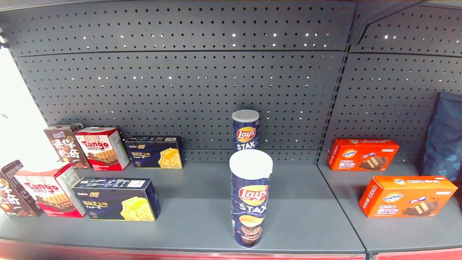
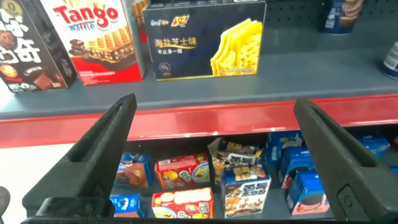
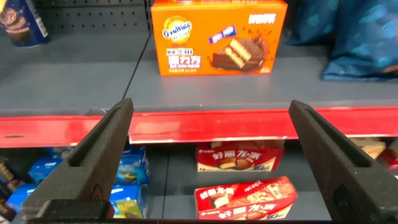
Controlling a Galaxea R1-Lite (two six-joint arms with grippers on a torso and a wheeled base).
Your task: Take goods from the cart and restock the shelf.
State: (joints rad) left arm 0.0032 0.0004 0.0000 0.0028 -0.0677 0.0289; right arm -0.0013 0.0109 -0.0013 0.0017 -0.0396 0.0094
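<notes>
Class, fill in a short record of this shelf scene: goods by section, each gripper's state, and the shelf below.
Shelf left: brown boxes, red boxes, dark blue boxes, two of each, front and back
Shelf middle: two chip cans, upright, one behind the other
Shelf right: two orange boxes, blue bag
Left gripper: open, empty
Right gripper: open, empty
Lower shelf: more boxed goods

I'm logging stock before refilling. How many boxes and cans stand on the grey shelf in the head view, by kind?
Chip cans: 2
Orange boxes: 2
Navy cracker boxes: 2
Red-and-white wafer boxes: 2
Brown boxes: 2
Total: 10
</notes>
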